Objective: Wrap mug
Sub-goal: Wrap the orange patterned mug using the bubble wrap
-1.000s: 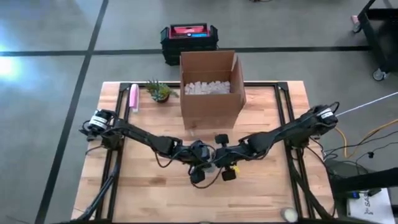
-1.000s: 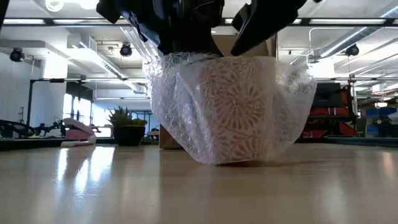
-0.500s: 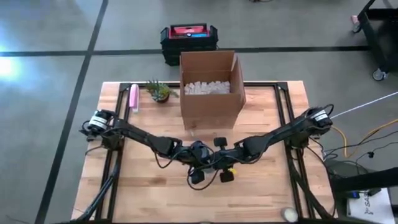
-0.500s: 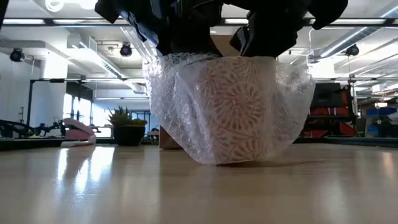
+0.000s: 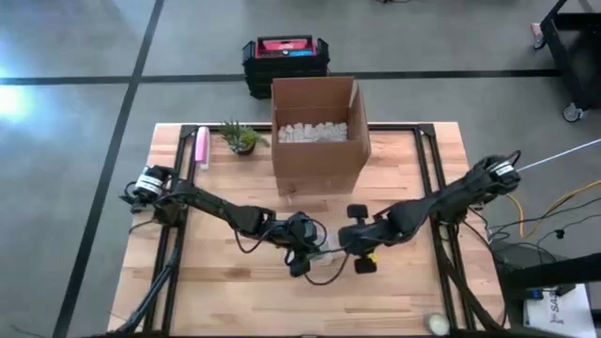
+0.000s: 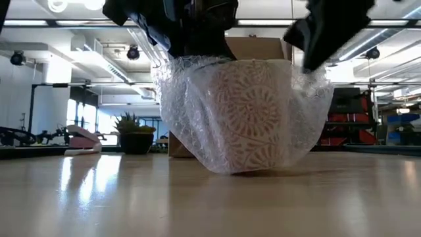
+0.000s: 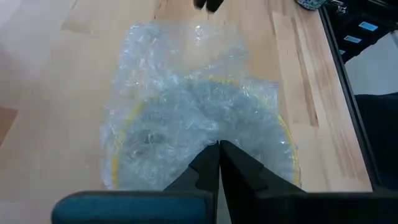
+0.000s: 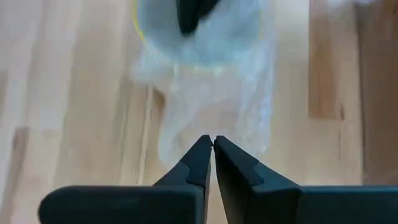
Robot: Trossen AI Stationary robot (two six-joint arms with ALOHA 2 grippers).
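Mug (image 6: 247, 112), patterned and swathed in bubble wrap (image 7: 186, 112), sits near the table's (image 5: 423, 282) front middle, ahead of the cardboard box (image 5: 317, 131). My left gripper (image 7: 219, 147) hangs over its rim, fingers pressed together on the wrap. My right gripper (image 8: 213, 140), closed and empty, hovers beside it above a loose flap.
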